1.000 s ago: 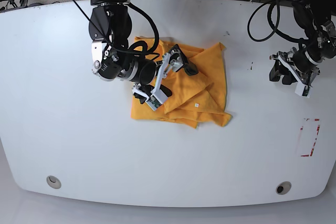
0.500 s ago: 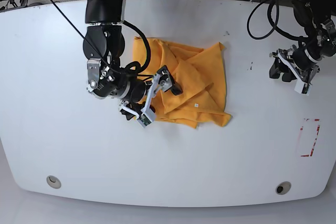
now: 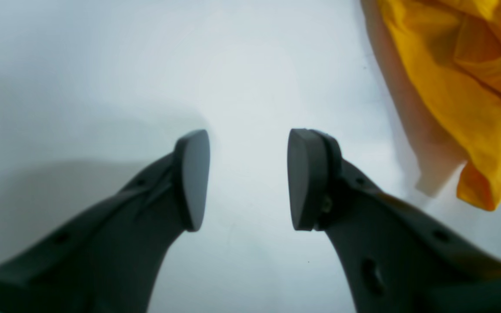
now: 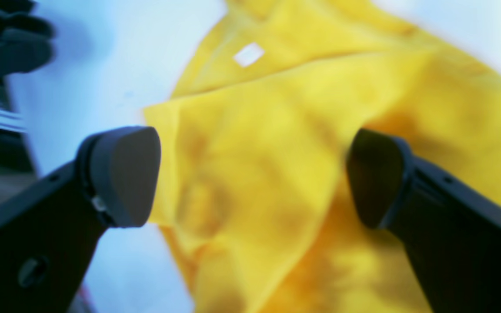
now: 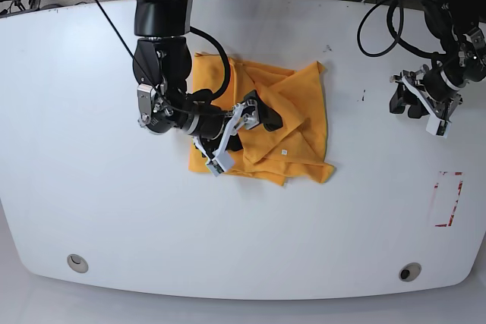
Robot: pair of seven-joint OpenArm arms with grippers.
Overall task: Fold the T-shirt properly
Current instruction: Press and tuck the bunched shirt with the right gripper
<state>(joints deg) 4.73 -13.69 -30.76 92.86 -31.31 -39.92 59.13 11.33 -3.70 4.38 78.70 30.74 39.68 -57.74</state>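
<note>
Compared with half a second ago, you see the right gripper point(image 5: 237, 133) back over the cloth: before, it hung at the lower-left corner of the T-shirt point(image 5: 292, 123), partly over the bare table point(image 5: 83, 149), and now it sits further in, above the left half of the fabric. The shirt itself keeps nearly the same outline. The left gripper point(image 5: 414, 104) stays in its place at the far side.

The right arm reaches down from the back edge of the table and bends toward the shirt, with the gripper turned sideways. Its jaws are spread wide – in the right wrist view the two dark pads point(image 4: 122, 174) stand far apart with yellow fabric between them, and nothing is pinched. The left gripper hovers over the bare white surface, well apart from the shirt; its fingers point(image 3: 189, 178) are parted with only table between them.

The T-shirt lies in the middle of the table, a little toward the back, as a rough, wrinkled bundle – several layers overlap in diagonal folds. A small white tag point(image 5: 283, 152) shows on its surface.
</note>
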